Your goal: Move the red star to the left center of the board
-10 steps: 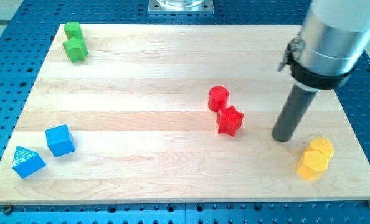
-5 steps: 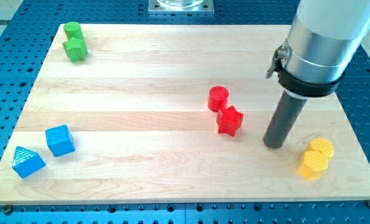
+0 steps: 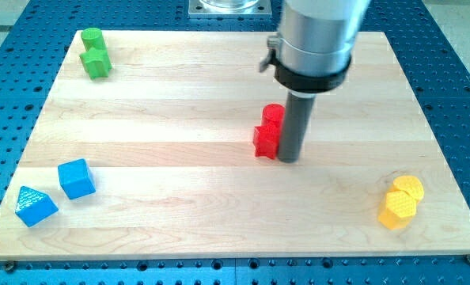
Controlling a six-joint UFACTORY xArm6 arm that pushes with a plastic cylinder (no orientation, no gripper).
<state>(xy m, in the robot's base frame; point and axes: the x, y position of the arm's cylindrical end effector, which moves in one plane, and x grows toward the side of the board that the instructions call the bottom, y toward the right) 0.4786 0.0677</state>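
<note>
The red star [image 3: 265, 141] lies near the middle of the wooden board [image 3: 180, 206], partly hidden by my rod. My tip [image 3: 289, 158] touches the star's right side. A red cylinder [image 3: 272, 115] stands just above the star, touching it, with the rod against its right side.
A green cylinder [image 3: 92, 37] and a green star [image 3: 96, 62] sit at the board's top left. A blue cube [image 3: 77, 178] and a blue triangular block [image 3: 36, 206] sit at the bottom left. Two yellow blocks [image 3: 400, 201] sit at the bottom right.
My tip has moved left from the board's right side and reached the red star. The star has shifted a little to the left, and the red cylinder has barely moved.
</note>
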